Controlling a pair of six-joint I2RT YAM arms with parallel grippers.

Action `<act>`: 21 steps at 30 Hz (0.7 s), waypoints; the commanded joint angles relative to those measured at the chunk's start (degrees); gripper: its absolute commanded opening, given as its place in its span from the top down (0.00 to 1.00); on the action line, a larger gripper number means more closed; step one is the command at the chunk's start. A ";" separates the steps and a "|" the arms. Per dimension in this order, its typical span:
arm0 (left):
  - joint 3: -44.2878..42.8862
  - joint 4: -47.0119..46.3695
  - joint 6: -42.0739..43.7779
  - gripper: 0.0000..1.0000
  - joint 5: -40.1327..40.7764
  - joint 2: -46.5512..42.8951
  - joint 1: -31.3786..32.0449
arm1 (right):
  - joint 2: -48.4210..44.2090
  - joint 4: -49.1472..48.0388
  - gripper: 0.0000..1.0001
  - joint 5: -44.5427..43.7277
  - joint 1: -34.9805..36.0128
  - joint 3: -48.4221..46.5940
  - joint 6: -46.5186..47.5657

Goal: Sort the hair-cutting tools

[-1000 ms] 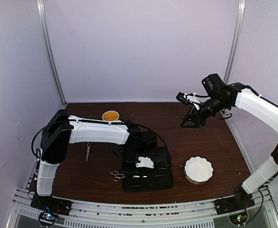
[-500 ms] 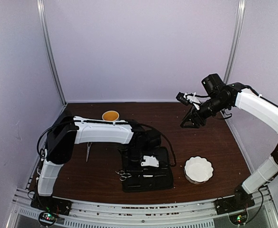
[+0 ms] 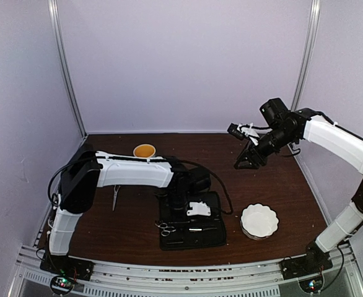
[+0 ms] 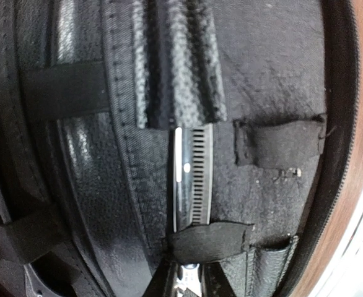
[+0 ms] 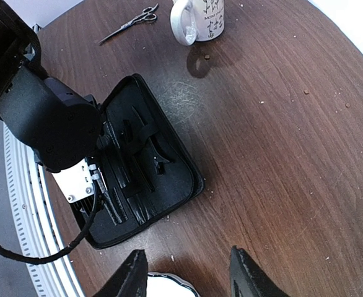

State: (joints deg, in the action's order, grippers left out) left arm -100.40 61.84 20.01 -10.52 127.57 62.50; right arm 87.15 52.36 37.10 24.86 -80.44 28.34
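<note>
Containers first: one black zip case, lying open and flat on the brown table, right under the left arm; inside it, one toothed scissors, blade tucked beneath an elastic strap against the lining, ring handles poking out past the case's left edge; pinched near the handle end by the left gripper, jaws nearly together with the steel between them.

Over to the far left: one white patterned mug, upright, yellow-orange inside when seen from above; what that is, cannot tell. Near right of the case: one white scalloped dish, just apart from it.

Out on the bare wood, left of the case and well apart from it: a second scissors, flat, blades closed.

High over the right rear of the table: the right gripper, jaws parted, gripping nothing, looking down at case and dish.

Tally: two scissors, one in the case and one outside; three containers; small black clips not clearly made out.
</note>
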 commanded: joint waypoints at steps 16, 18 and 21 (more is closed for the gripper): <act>16.54 -4.57 -6.99 0.63 6.48 -16.48 -0.48 | 3.28 2.61 0.54 0.50 1.42 -4.27 1.19; 19.02 -4.46 -7.87 0.65 6.28 -16.78 -1.91 | 3.37 2.60 0.54 0.67 1.55 -4.28 1.20; 20.83 -3.93 -8.46 0.66 6.69 -17.29 -2.79 | 3.33 2.74 0.54 0.77 1.67 -4.33 1.19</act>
State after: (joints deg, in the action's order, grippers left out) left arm -82.13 57.95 13.67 -5.26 110.67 61.49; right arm 90.45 54.30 37.26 26.02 -83.00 28.80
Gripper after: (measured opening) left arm 0.341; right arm 0.457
